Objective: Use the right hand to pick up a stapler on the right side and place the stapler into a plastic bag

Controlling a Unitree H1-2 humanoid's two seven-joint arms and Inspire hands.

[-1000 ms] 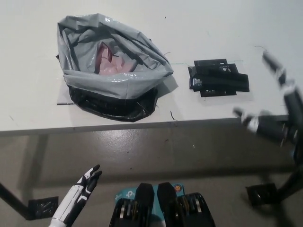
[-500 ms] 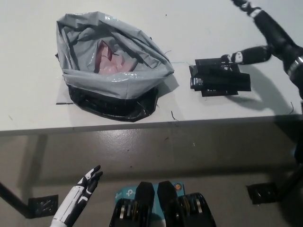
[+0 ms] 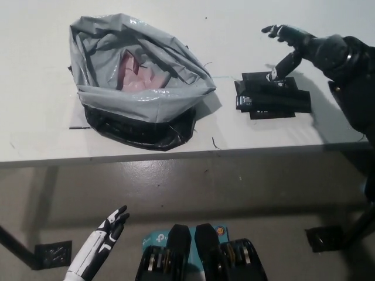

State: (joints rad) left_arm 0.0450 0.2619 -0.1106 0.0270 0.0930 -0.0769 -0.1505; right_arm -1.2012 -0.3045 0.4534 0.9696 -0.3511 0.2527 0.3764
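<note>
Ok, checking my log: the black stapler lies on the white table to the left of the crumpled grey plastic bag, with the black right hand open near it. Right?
No: the head view shows the black stapler right of the crumpled grey plastic bag, not left. It does lie on the white table, the black right hand open near it.

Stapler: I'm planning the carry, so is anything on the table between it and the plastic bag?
Nothing visible. Just bare white table lies between the stapler and the plastic bag, whose mouth gapes open. The right hand hovers at the stapler's far edge, fingers apart, with nothing between hand and stapler.
</note>
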